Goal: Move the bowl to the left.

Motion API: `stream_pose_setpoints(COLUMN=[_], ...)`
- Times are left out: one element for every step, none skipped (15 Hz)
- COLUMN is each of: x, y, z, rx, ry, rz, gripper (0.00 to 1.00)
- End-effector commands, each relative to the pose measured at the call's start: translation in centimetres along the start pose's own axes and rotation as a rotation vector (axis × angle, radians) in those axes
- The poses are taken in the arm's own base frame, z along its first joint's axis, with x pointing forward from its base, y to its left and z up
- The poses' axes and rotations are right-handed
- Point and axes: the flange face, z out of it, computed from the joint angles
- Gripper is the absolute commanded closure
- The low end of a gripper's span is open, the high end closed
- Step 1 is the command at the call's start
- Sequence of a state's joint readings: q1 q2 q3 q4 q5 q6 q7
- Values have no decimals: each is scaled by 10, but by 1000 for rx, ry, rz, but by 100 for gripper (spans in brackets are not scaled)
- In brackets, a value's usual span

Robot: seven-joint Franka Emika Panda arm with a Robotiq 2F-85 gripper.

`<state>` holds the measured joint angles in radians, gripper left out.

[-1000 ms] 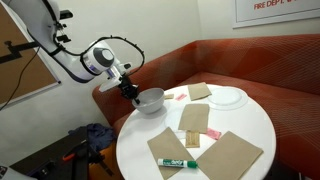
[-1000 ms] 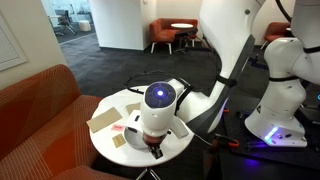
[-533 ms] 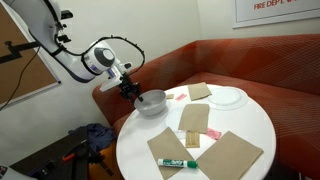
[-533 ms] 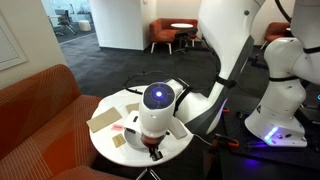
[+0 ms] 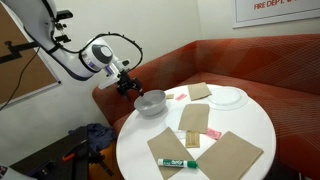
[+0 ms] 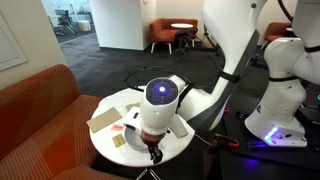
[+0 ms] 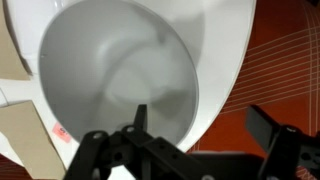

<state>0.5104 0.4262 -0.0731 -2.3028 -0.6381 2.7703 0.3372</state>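
The pale grey-white bowl [image 5: 150, 102] sits on the round white table [image 5: 262, 125], close to its edge nearest the arm. My gripper [image 5: 126, 87] hangs just above and beside the bowl's rim, open. The wrist view looks straight down into the bowl [image 7: 110, 70]. There the gripper [image 7: 203, 125] straddles the rim, one finger [image 7: 140, 115] over the inside wall and the other out over the red seat. Nothing is gripped. In an exterior view the wrist [image 6: 158, 100] hides part of the bowl.
A flat white plate [image 5: 228, 97] lies at the far side of the table. Several brown paper pieces [image 5: 235, 152] and a green marker [image 5: 176, 162] lie across the middle and front. A red-orange sofa [image 5: 250, 60] curves round behind, and the arm's own base [image 6: 280, 110] stands close by.
The jaws have gone from shut on the bowl's rim to open, letting the bowl go. The gripper has risen slightly from the bowl, which rests on the table.
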Motion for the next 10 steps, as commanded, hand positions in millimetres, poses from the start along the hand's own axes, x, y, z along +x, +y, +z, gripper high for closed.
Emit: stream_pose_setpoints(x=[-16, -21, -25, -31, -36, -41, -46, -52, -58, -64], y=[2, 3, 4, 6, 9, 11, 13, 16, 18, 20], z=[-30, -38, -44, -51, -57, -64, -69, -75, -80, -85], rx=[-15, -7, -3, 1, 3, 7, 9, 12, 15, 17], ry=[29, 41, 49, 59, 68, 74, 80, 87, 92, 101], rz=[32, 40, 56, 70, 90, 120, 144, 171, 194, 215], gripper=[0, 0, 0, 0, 0, 0, 0, 0, 0, 0])
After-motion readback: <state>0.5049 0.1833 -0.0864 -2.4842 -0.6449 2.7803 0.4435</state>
